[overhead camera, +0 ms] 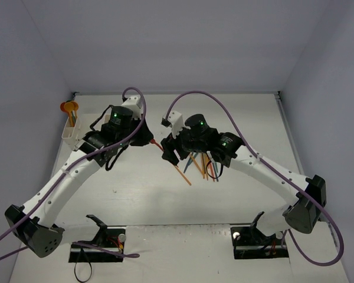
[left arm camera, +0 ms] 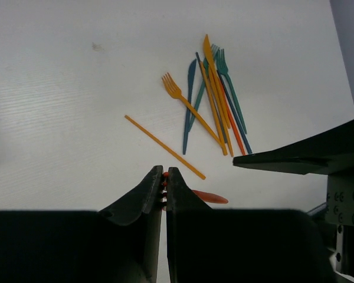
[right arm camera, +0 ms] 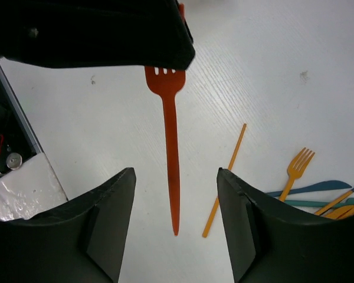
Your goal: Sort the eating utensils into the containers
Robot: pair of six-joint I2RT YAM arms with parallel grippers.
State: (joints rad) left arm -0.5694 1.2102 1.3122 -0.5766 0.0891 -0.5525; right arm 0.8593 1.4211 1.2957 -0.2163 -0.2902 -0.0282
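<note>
Far left of desk [left arm camera: 59,88]: white containers [overhead camera: 71,131] by the wall, orange utensils [overhead camera: 69,108] standing upright in them. Left hand [left arm camera: 165,172] clenched on the tine end of a red fork [right arm camera: 170,135]; handle sticks out toward the right arm. The fork clears the desk. Right hand [right arm camera: 176,174] spread open, one finger either side of the fork handle, gaps both sides, no contact. Just right of that: lone orange stick [right arm camera: 225,174] flat on desk, then orange fork [right arm camera: 296,170], then loose pile [left arm camera: 215,100] of teal, blue, orange and yellow utensils, under the right arm in top view.
</note>
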